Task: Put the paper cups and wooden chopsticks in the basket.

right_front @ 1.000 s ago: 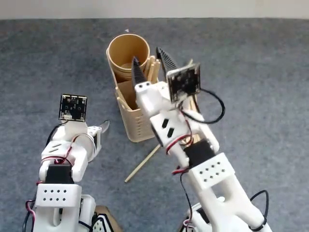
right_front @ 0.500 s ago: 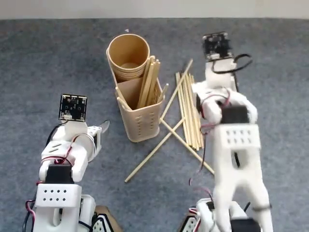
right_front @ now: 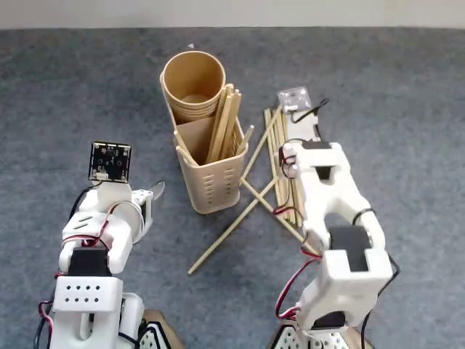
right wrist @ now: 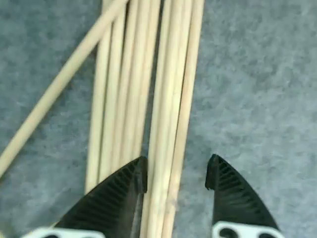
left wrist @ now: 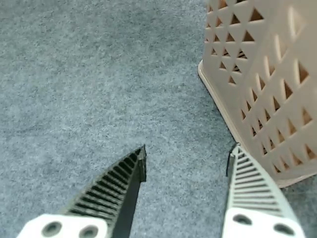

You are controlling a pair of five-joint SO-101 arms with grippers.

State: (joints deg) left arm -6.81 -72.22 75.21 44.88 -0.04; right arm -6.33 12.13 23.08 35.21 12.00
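Right hand (right wrist: 177,166) half-open, poised over loose chopsticks (right wrist: 148,74) lying bundled on surface (right_front: 407,109) just beside basket (right_front: 214,185). Sticks' long axis passes through gap between tips, square to closing direction. Right arm nearer. Left hand (left wrist: 188,148) wide, at basket's left side. Paper cups (right_front: 192,76) already inside.

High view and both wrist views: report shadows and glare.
High view: soft, even light, no glare, paper cups shaded inside. Right wrist view: thin dark lines between the chopsticks. Left wrist view: no hard shadow under the left gripper.
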